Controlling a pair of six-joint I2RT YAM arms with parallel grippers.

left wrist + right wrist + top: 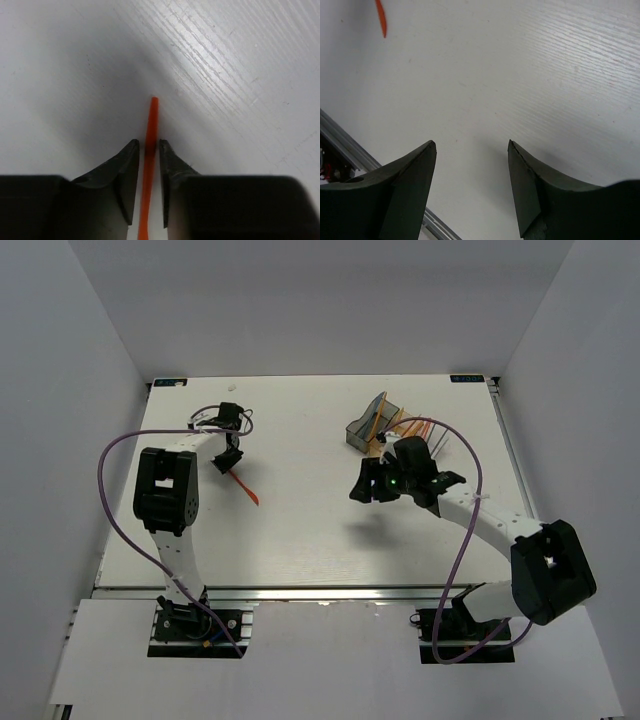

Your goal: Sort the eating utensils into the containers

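Orange thin plastic utensil [152, 115], between the left claw's closing fingers, should be lifted level, then carried toward the translucent plastic bins [368, 428] at one o'clock on the surface [300, 540].

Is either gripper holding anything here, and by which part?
Left gripper is closing around an orange utensil's shaft, short of one tip, not yet holding it. Right gripper is open, holding nothing.

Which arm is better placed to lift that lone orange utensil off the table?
Left. The left gripper is closing on the orange utensil between its fingertips; the right gripper hangs open and empty, away beside the bins.
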